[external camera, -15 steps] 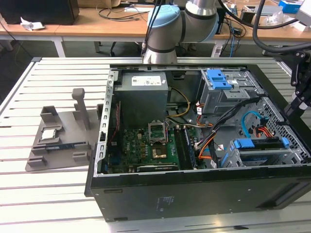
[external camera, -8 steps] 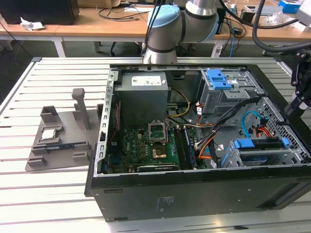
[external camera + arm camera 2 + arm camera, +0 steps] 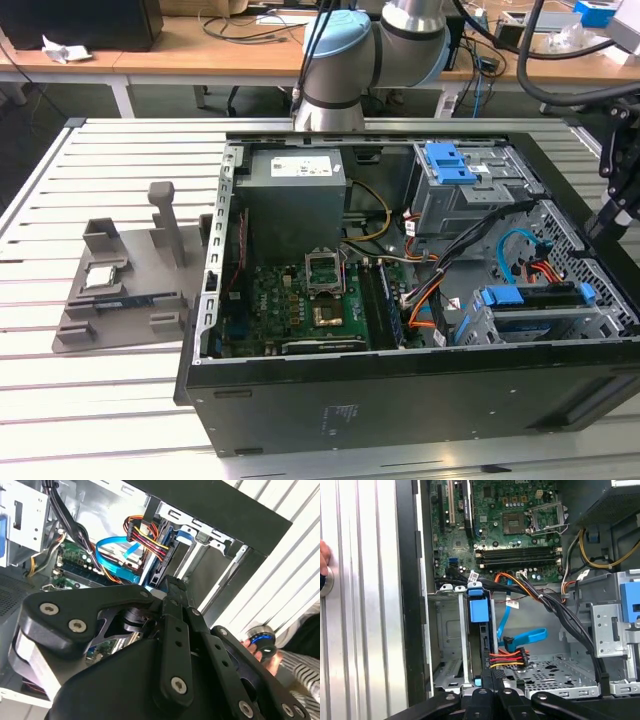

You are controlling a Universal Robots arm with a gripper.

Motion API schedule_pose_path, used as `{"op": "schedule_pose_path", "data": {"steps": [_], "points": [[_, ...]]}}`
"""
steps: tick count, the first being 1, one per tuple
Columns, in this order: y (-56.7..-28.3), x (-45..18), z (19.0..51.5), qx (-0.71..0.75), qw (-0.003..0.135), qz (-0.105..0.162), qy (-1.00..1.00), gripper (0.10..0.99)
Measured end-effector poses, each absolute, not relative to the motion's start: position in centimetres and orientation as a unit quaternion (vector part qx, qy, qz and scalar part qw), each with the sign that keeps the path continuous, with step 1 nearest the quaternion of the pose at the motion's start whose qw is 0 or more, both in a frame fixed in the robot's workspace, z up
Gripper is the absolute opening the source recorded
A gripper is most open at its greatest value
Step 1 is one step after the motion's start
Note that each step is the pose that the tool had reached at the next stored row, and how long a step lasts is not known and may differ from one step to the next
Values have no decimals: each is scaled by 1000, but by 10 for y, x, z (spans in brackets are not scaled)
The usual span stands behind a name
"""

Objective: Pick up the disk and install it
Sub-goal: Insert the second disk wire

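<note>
The disk (image 3: 530, 297) stands on edge in the lower drive bay at the exterior view's right end of the open computer case (image 3: 330, 400), its blue carrier along the top. In the first wrist view the disk (image 3: 482, 635) shows its blue tab, with a red, yellow and black cable plug beside it. My gripper (image 3: 608, 215) hangs over the case's right wall, just past the end of the bay. In both wrist views the gripper (image 3: 490, 679) (image 3: 172, 587) has its fingers together at the disk's (image 3: 159, 562) near end, with nothing seen between them.
Inside the case are the motherboard (image 3: 310, 300), a power supply (image 3: 295, 190), an upper drive cage with a blue latch (image 3: 450, 165) and loose blue and orange cables (image 3: 520, 640). A grey fixture (image 3: 120, 290) lies on the slatted table. A person's hand (image 3: 260, 647) rests on a round button beside the case.
</note>
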State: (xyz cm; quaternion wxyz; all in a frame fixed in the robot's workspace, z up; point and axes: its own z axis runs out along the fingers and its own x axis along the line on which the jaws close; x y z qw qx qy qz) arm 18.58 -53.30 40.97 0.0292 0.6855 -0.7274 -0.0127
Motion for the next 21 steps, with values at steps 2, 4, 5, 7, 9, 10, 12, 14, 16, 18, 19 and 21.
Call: {"op": "schedule_pose_path", "data": {"steps": [2,4,5,7,9,10,12,14,16,18,19,21], "points": [[-532,183,409,689,29,-13,-724,106],[-530,177,409,689,29,-13,-724,106],[-528,174,408,689,29,-13,-724,106],[-527,163,406,689,29,-13,-724,106],[-527,160,401,689,29,-13,-724,106],[-524,159,399,689,29,-13,-724,106],[-519,155,397,689,29,-13,-724,106],[-516,152,396,689,29,-13,-724,106],[-516,151,396,689,29,-13,-724,106],[-516,151,396,689,29,-13,-724,106],[-516,151,396,689,29,-13,-724,106],[-516,151,396,689,29,-13,-724,114]]}}
